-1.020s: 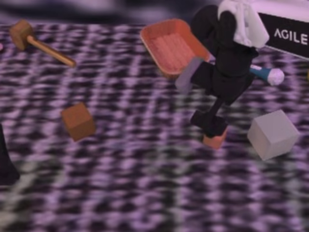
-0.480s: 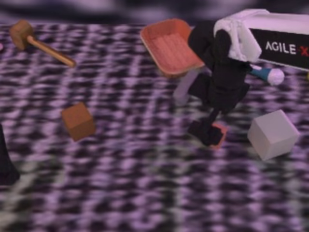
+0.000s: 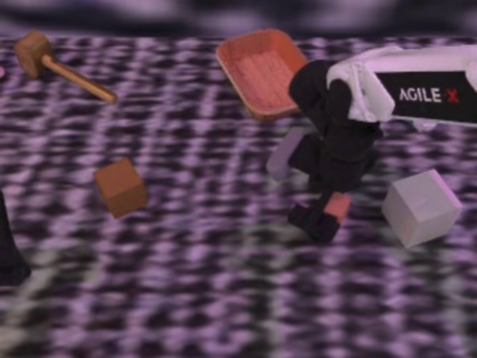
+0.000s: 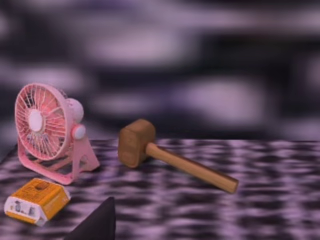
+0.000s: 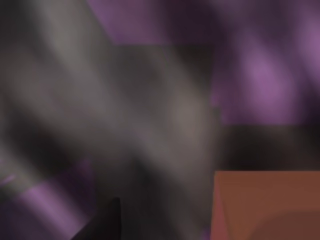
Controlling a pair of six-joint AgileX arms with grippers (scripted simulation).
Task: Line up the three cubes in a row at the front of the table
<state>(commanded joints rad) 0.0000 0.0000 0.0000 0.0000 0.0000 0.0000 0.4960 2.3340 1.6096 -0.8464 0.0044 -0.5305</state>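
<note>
The small salmon-orange cube (image 3: 340, 203) lies right of the table's (image 3: 223, 298) middle. My right gripper (image 3: 323, 216) is down over it, open, and its dark fingers hide much of the cube. In the right wrist view the salmon-orange cube (image 5: 265, 205) fills one corner, well apart from the one dark finger (image 5: 107, 220) that shows. The brown wooden-looking cube (image 3: 120, 186) sits at the left. The large pale pink-lilac cube (image 3: 420, 206) stands just right of the right gripper. My left gripper (image 3: 9, 253) is parked at the left edge, open.
An orange-red tray (image 3: 261, 71) lies at the back, just behind the right arm. A wooden mallet (image 3: 63, 67) lies at the back left, the same mallet (image 4: 170, 157) showing in the left wrist view beside a pink fan (image 4: 50, 132) and a small orange box (image 4: 37, 200).
The right arm has swung forward and down, bringing its gripper lower around the salmon-orange cube. The cubes and the left arm have stayed where they were.
</note>
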